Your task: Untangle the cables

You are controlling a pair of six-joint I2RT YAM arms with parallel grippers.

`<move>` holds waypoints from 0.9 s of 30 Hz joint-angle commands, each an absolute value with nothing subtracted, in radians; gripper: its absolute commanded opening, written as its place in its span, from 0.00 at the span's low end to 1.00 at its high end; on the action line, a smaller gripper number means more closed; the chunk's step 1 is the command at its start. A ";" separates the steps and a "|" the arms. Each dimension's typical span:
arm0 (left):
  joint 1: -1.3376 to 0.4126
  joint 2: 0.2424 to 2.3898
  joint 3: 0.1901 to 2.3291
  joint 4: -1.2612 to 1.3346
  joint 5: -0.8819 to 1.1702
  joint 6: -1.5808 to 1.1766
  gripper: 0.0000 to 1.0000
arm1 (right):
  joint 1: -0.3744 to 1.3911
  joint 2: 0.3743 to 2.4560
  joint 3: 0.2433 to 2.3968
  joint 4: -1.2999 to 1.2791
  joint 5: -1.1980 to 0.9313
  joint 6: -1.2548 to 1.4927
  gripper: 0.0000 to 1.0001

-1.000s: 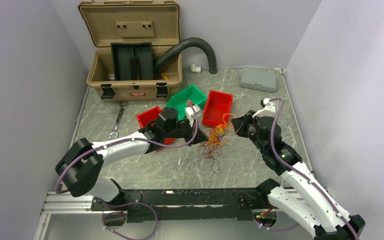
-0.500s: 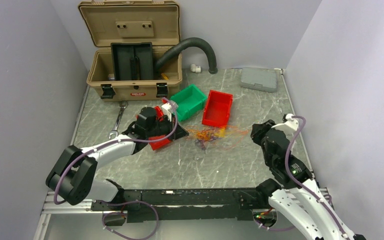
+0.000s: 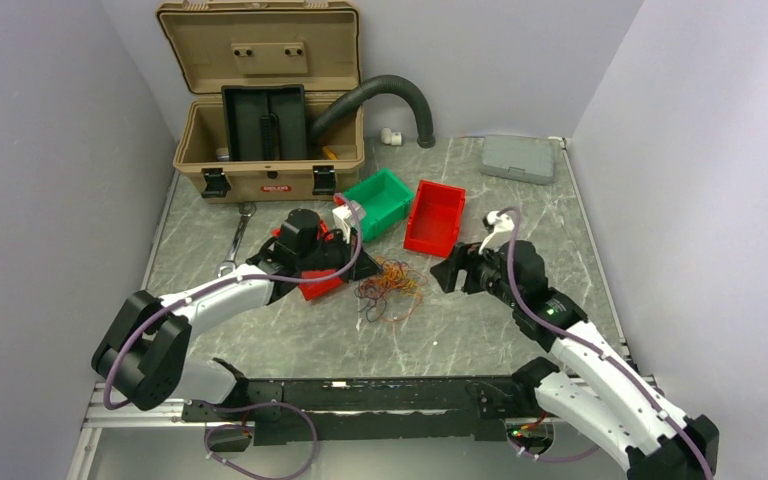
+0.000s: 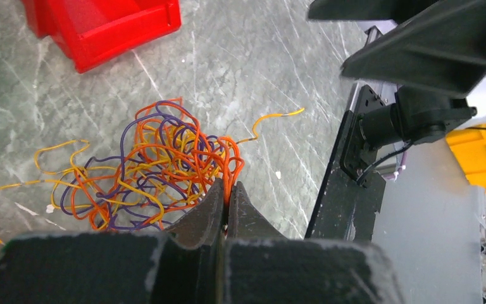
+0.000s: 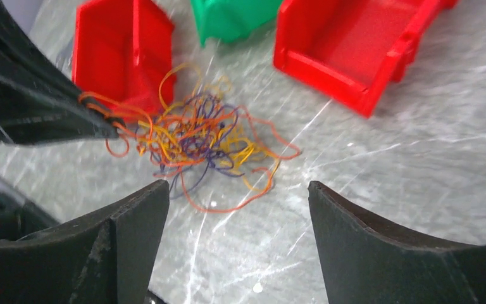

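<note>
Many thin cables (image 3: pixel 388 290) in orange, yellow, red and dark purple hang in one loose tangle from the left fingers, above the table (image 3: pixel 480 335), in front of the green bin (image 3: pixel 378 200) and between the two arms. Half a second ago they were drawn out in a long thin streak between both arms. Since then the right fingers (image 5: pixel 133 221) have sprung wide apart and let go, and the right arm has swung back in toward the tangle (it now hangs just beside it, holding nothing). The left fingers (image 4: pixel 202 215) stay pressed together on a few orange strands at the tangle's edge, so the bundle is anchored on one side only.

That pull seems to have done some good. The tangle looks looser and more open than the tight clump of a second ago. Even so, the strands still cross everywhere, and I judge the untangling far from finished, with the right arm probably lining up a fresh grip.

Up close the cables form wide, springy loops, with purple threading through orange and yellow. One orange-yellow end strays out alone, and a reddish loop hangs in the air toward the right fingers.
</note>
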State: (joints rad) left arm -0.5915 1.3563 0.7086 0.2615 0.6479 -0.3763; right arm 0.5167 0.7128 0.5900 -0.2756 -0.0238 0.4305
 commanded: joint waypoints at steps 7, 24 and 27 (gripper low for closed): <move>-0.647 1.249 0.808 0.199 0.664 -0.313 0.00 | 0.520 0.772 0.464 -0.011 -0.383 0.332 0.82; -0.719 1.268 1.000 0.080 0.721 -0.282 0.00 | 0.564 0.778 0.380 0.266 -0.367 0.293 0.90; -0.719 1.267 1.018 0.078 0.738 -0.290 0.00 | 0.566 0.773 0.376 0.304 -0.345 0.294 0.82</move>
